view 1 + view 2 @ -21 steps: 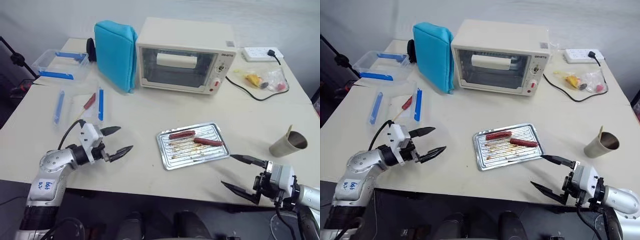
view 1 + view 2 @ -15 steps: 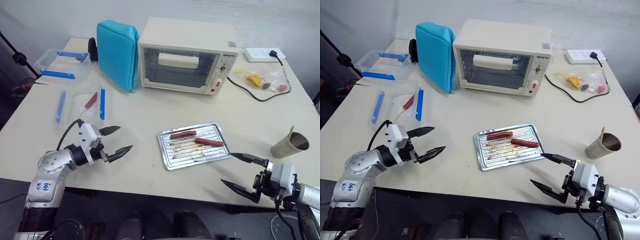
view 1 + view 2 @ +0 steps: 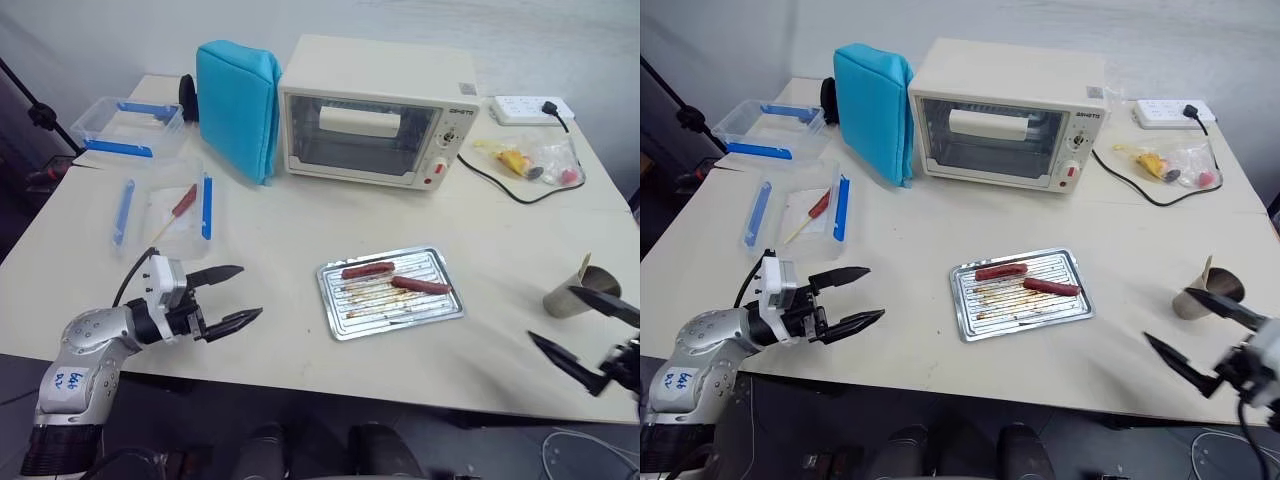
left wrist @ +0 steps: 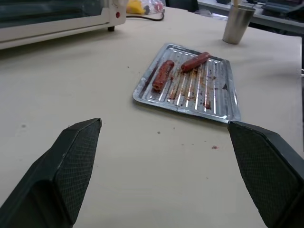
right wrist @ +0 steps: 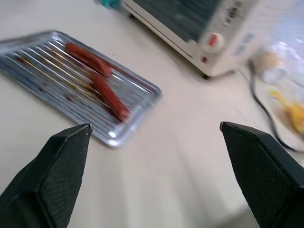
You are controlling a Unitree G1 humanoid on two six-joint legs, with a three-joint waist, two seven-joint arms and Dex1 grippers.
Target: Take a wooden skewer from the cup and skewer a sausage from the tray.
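The silvery tray (image 3: 345, 318) lies mid-table with two sausages on it. The redder sausage (image 3: 420, 285) is on its right side, the darker one (image 3: 367, 269) further back. At the table's right edge stands the grey metal cup (image 3: 568, 300), with a wooden skewer (image 3: 585, 264) sticking up from it. My right gripper (image 3: 550, 313) is open just in front of the cup, one finger crossing its rim. Well left of the tray, my left gripper (image 3: 250, 291) is open and empty above the table, pointing toward the tray (image 4: 223, 102).
A cream toaster oven (image 3: 375, 110) and a blue cloth bag (image 3: 235, 105) stand at the back. Clear blue-clipped boxes (image 3: 125, 125) and a lid (image 3: 165, 210) lie far left. A power strip (image 3: 525, 108), cable and plastic bag (image 3: 525, 160) sit back right.
My right gripper has swung right, away from the tray's corner and over to the cup. The left gripper has shifted slightly toward the table's front edge. Both stay open.
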